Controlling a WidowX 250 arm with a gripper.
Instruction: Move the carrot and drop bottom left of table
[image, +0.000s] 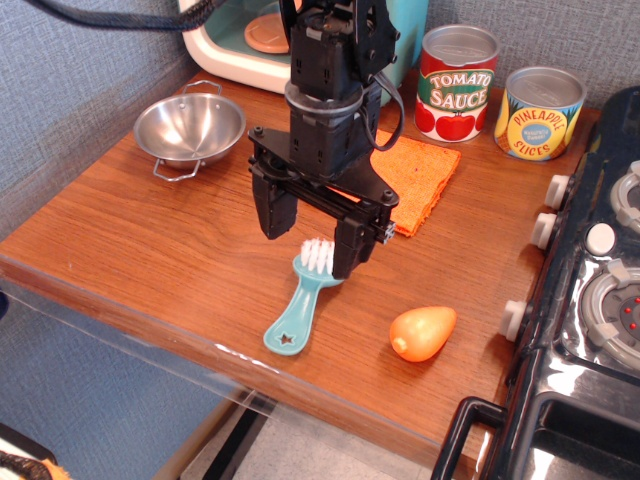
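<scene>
The black claw (312, 238) hangs over the middle of the table (150, 250) with its two fingers spread apart and nothing between them. One finger (274, 212) points down over bare wood; the other (350, 248) stands right in front of the white bristles of a teal brush (298, 315). Whether it touches the bristles I cannot tell. The brush lies flat, handle slanting toward the front edge, with a small star-shaped hole cut in the wide end.

Behind the claw, partly hidden by it, a flat orange cloth (425, 175) lies on the wood. To the left, near the blue wall, sits a small steel bowl (190, 125) with wire handles.

At the back stand two cans. The red and white one (456, 82) reads "TOMATO SAUCE" above pictured tomatoes. The yellow and blue one (539, 113), just beside it, reads "PINEAPPLE SLICES".

The carrot (423, 332) lies on its side near the front right of the table, to the right of the brush and well apart from the claw. It is smooth, glossy orange, stubby and egg-like, one end rounded to a blunt tip toward the stove (590, 330), the other rounded too, with a small nub, and facing the front edge. The black stove borders the table on the right, its white knobs close to the carrot.
</scene>
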